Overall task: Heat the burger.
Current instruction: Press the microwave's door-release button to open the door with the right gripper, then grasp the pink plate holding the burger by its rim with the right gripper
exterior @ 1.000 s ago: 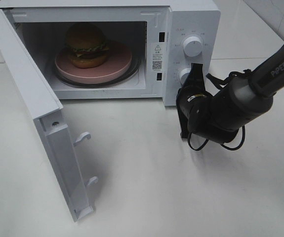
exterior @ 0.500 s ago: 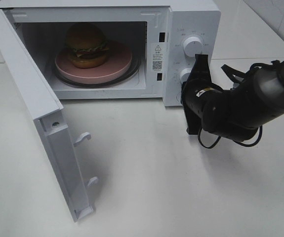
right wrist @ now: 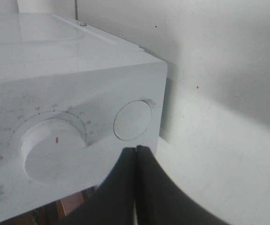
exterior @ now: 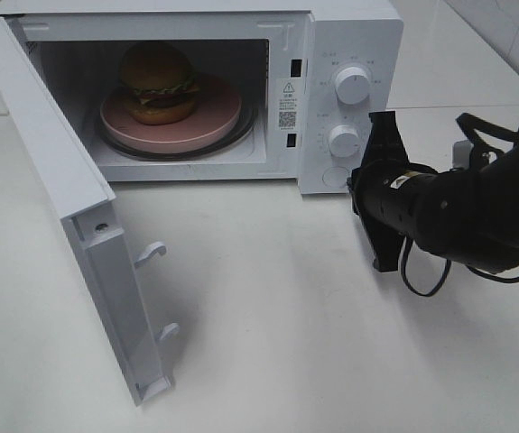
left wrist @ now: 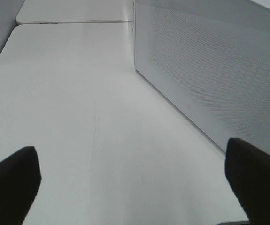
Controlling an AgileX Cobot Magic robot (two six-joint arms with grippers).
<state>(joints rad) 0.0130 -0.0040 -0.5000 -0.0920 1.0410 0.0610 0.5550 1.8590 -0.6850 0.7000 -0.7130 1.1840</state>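
Movement since a second ago lies all with the right gripper (exterior: 358,185): it has drawn back from the white lower knob (exterior: 343,140), which it covered before, and both that and the upper knob (exterior: 352,84) now show. Its black fingers are pressed together, tips just beside the round white button (right wrist: 132,119) at the panel's lower corner. The tall burger (exterior: 158,83) with its glossy brown bun has stayed on the round pink plate (exterior: 214,117) inside the white microwave oven (exterior: 349,36), whose hinged door (exterior: 60,180) still hangs wide open. The left gripper (left wrist: 135,187) holds its dark fingers far apart over the pale table (left wrist: 78,93), gripping nothing.
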